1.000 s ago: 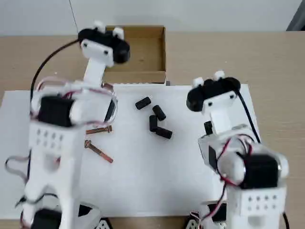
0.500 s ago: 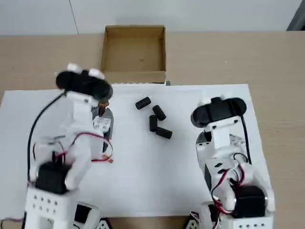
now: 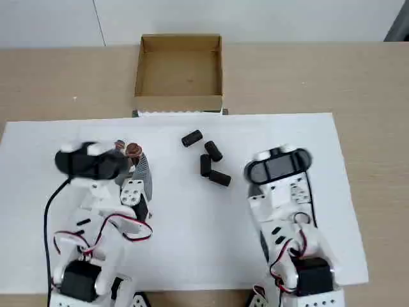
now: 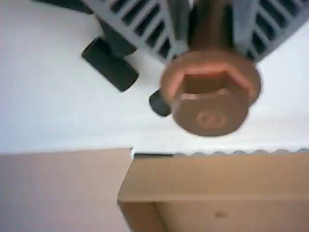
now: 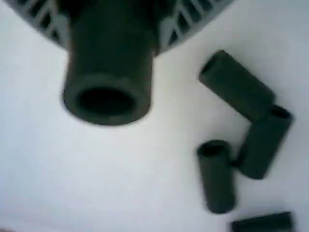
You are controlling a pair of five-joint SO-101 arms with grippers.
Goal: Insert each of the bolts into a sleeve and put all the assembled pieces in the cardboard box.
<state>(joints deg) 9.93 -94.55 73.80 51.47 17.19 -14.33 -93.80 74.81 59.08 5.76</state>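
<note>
Since both arms are loaded, status per end effector first. Left end effector: fingers narrow, clamped on the shank of a copper-coloured bolt, hex head toward the wrist camera. Right end effector: closed around a black sleeve, with the open bore toward its camera.

In the high view, four loose sleeves lie on the white sheet at centre frame, between the two arms. Three are bunched close and one sits just apart, nearer the cardboard box. The box is at top centre on the table, its near wall right at the sheet's far edge. Bare sheet runs between the arms at lower centre, and the right arm stands near the sheet's right edge.

View differences: the high view gives the box's bare floor, while the left wrist view gives its near wall just past the sheet edge. The right wrist view shows two of the bunched sleeves touching.
</note>
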